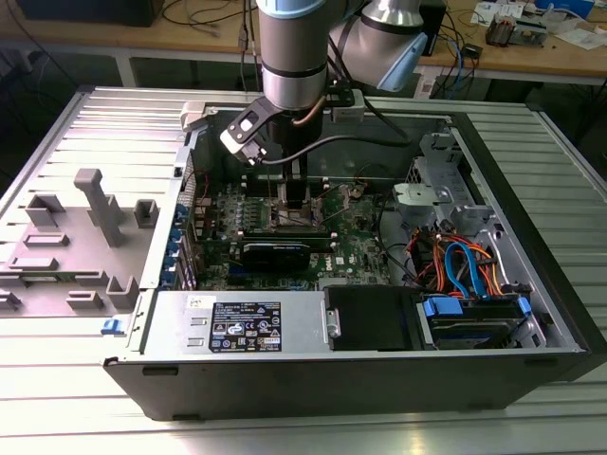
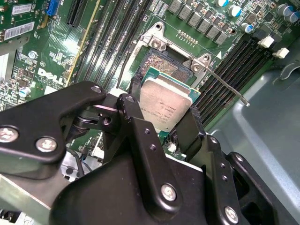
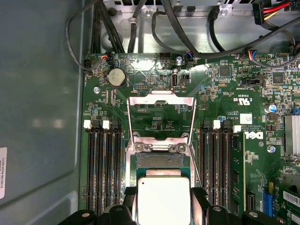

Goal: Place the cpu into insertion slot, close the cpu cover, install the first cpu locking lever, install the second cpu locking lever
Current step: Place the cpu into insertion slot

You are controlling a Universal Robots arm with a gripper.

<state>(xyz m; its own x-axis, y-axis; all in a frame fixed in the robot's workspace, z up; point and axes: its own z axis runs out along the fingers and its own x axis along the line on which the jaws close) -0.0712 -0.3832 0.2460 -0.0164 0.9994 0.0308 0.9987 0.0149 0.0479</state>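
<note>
in the exterior view the grey robot arm reaches straight down into the open black computer case that lies on the ribbed metal table, and the black end effector sits low over the green motherboard. in the second wrist view the end effector is closed down to the width of the small flat square cpu with a silvery-grey metal top. its black fingers press on two opposite edges, so the chip is in its grip. the square insertion slot with a dark pin field and silvery rim lies just beyond the held cpu. the chip overlaps the slot's near part and a band of pins shows bare past its far edge. the chip's edges look roughly parallel to the rim, though i cannot tell how high it hangs above the pins. a thin wire locking lever juts free to one side. in the first wrist view the end effector grips the cpu between its fingers, and the insertion slot lies ahead of the chip. past it, the thin silvery cpu cover frame with a square window is swung back, well clear of the pin field. long black memory slots flank both sides.
</note>
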